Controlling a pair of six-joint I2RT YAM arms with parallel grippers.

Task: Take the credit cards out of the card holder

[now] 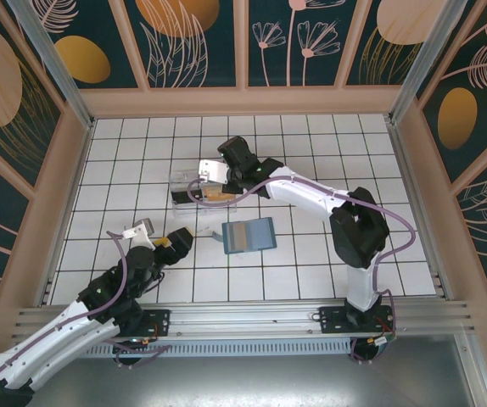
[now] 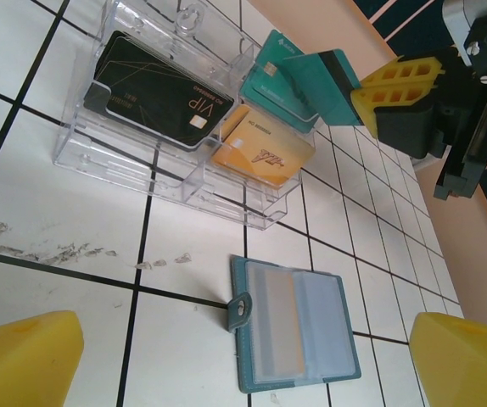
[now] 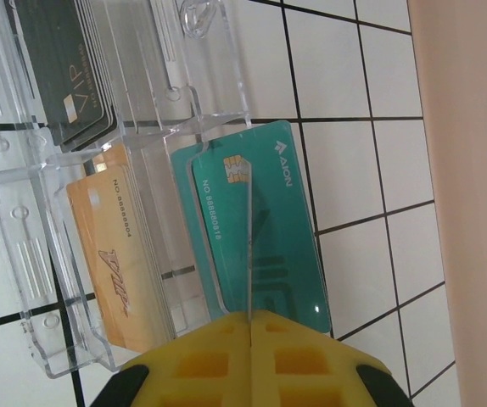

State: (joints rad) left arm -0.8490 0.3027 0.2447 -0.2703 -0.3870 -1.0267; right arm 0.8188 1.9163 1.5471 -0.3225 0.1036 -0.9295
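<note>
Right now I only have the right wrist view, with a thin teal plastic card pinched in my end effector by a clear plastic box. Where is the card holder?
Observer: The flat slate-blue bifold card holder lies open on the white tiled table, nearer the arm bases than the clear plastic box and your teal card.
Operator: Anything left inside?
Observer: The left wrist shows a tan band behind one pocket; whether it is a card, I cannot tell.
Operator: Is the left arm in the way?
Observer: No; the left end effector is open, left of the holder, not touching it.
</note>
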